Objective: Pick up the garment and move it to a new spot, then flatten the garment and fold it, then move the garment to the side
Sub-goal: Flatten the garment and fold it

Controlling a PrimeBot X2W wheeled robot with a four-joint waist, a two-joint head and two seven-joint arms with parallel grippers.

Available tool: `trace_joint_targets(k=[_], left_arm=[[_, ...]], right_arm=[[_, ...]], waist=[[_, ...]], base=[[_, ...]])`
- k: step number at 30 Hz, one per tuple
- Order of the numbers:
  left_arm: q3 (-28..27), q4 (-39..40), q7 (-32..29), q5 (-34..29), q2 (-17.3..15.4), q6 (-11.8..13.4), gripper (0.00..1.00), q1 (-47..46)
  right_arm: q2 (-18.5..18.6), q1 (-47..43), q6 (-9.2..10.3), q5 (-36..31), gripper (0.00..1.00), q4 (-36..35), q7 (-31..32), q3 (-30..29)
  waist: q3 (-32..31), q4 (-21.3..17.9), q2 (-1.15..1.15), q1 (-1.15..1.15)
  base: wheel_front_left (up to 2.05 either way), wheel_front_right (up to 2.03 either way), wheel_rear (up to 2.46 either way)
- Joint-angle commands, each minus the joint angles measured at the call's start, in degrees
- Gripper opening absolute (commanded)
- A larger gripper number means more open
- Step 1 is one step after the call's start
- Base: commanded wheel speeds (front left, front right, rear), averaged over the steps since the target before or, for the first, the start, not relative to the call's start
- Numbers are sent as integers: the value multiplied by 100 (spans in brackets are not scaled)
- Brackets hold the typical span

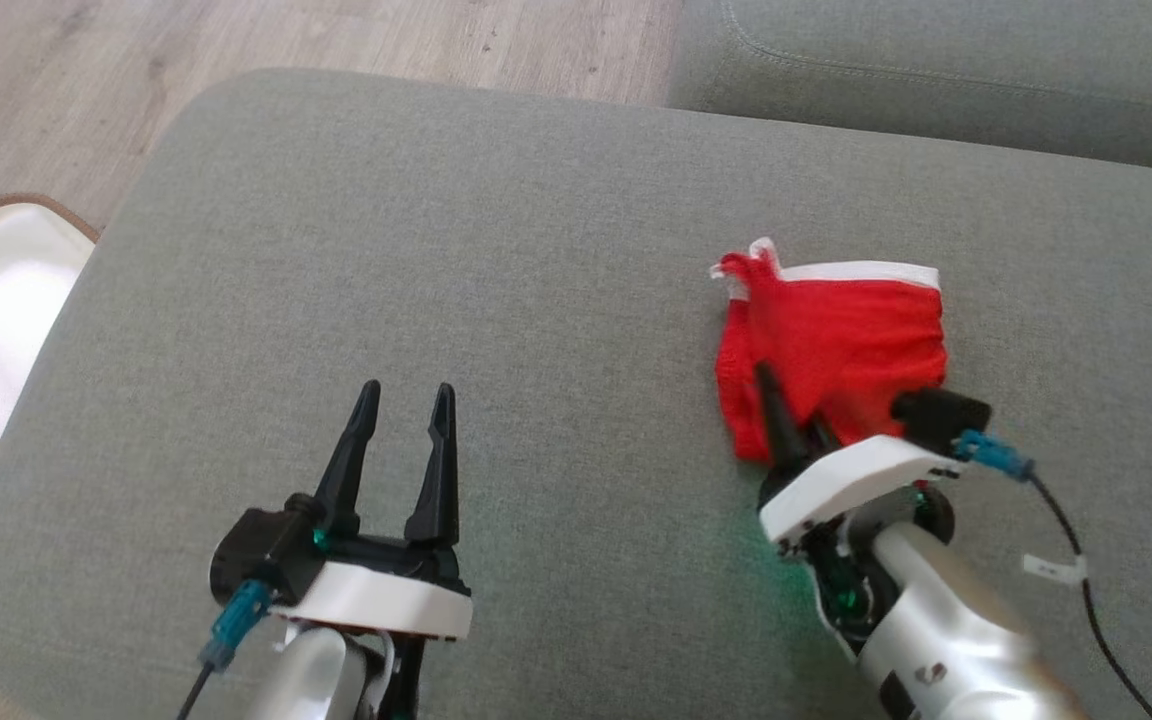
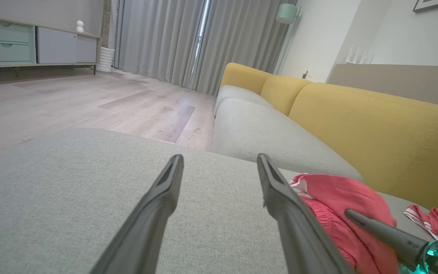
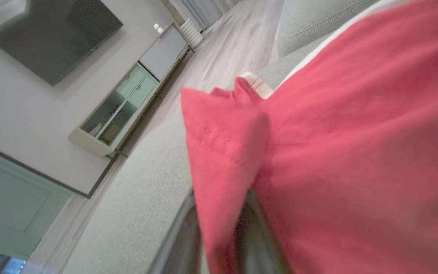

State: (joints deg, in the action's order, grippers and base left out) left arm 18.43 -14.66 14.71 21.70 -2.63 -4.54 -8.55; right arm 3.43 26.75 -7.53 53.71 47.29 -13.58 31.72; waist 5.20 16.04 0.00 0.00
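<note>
While the left gripper (image 1: pixel 404 392) hovers spread wide, the right gripper (image 1: pixel 788 405) is loosening its pinch on the crumpled red, white-trimmed cloth garment (image 1: pixel 836 335) on the grey fabric cushion (image 1: pixel 436 250), whose fold between its prongs could snag and drag.
</note>
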Motion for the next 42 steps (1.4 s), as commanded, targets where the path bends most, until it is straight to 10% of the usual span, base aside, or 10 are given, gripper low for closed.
trace_joint_targets(k=[1, 16, 22, 32, 42], left_arm=[[-198, 168, 29, 17, -25, 17, 100, -75], [-371, 194, 29, -29, -25, 17, 100, -73], [-529, 260, 29, -103, -25, -18, 100, -125], [-721, 545, 29, -128, -25, -51, 100, -140], [-734, 835, 29, -146, -25, -107, 100, -21]], right_arm=[[-55, 274, 4, -107, 100, -95, 28, 273], [-56, 73, 4, 28, 100, -241, 1123, 1768], [127, 136, 4, -74, 100, -783, 602, 1699], [753, -10, 4, -1755, 100, -1460, -136, -354], [45, -1441, 4, -4130, 100, -2988, -140, -2645]], waist=[[1, -23, 0, 0], [-75, -552, 0, 0], [-132, -1072, 0, 0], [-191, -1645, 0, 0], [-151, -1926, 0, 0]], base=[[0, 0, 0], [0, 0, 0], [0, 0, 0], [0, 0, 0], [0, 0, 0]])
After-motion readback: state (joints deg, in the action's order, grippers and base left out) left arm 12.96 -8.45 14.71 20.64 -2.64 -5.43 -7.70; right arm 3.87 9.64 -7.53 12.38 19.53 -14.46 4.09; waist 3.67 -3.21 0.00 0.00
